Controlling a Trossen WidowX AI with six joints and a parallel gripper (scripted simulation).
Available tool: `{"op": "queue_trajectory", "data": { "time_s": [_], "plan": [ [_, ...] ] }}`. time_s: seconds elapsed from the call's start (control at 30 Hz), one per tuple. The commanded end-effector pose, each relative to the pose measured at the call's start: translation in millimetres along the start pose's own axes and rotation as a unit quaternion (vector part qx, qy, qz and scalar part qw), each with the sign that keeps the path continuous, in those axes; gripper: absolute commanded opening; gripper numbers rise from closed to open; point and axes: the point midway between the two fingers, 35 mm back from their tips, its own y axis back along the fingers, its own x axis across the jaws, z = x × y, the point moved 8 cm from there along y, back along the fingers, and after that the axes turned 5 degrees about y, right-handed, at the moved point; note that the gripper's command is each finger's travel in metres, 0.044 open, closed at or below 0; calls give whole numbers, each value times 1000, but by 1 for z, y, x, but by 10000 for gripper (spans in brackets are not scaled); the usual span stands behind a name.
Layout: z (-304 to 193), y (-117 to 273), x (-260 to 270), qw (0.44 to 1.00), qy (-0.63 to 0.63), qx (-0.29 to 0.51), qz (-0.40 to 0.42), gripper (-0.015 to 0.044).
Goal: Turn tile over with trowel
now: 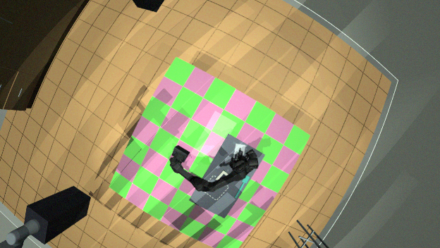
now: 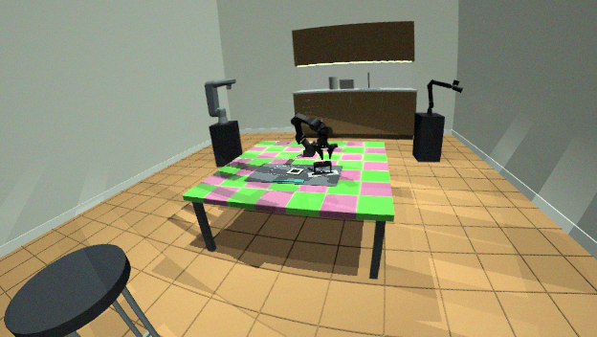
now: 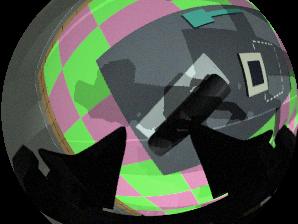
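"Gripper (image 1: 232, 157) (image 2: 325, 159) (image 3: 158, 127)?"
"Open, released; above the black handle (image 2: 322, 164) (image 3: 190, 115)."
"Tile (image 1: 222, 175) (image 2: 295, 170) (image 3: 256, 73)?"
"On the mat (image 1: 229, 205) (image 2: 264, 177) (image 3: 131, 50), overlapping the outline (image 1: 216, 199) (image 3: 283, 90); the teal tool (image 1: 242, 187) (image 2: 289, 181) (image 3: 199, 18) lies closer to the bench's (image 2: 321, 207) near edge."

The black six-joint arm (image 1: 202, 184) (image 2: 311, 121) arches over the desk (image 1: 176, 70) (image 2: 378, 203) (image 3: 137, 182), its forearm reaching out and its pincer (image 2: 325, 157) (image 3: 157, 132) pointing down, fingers parted with nothing held between them, hovering above the surface.
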Motion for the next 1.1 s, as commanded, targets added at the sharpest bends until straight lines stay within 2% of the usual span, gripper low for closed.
{"op": "queue_trajectory", "data": {
  "time_s": [0.0,0.5,1.07],
  "plan": [
    [-1,-1,-1,998,63,-15,13,300],
    [-7,-8,-8,948,305,-80,46,300],
    [-19,-12,-24,820,546,-168,35,300]
  ]
}}
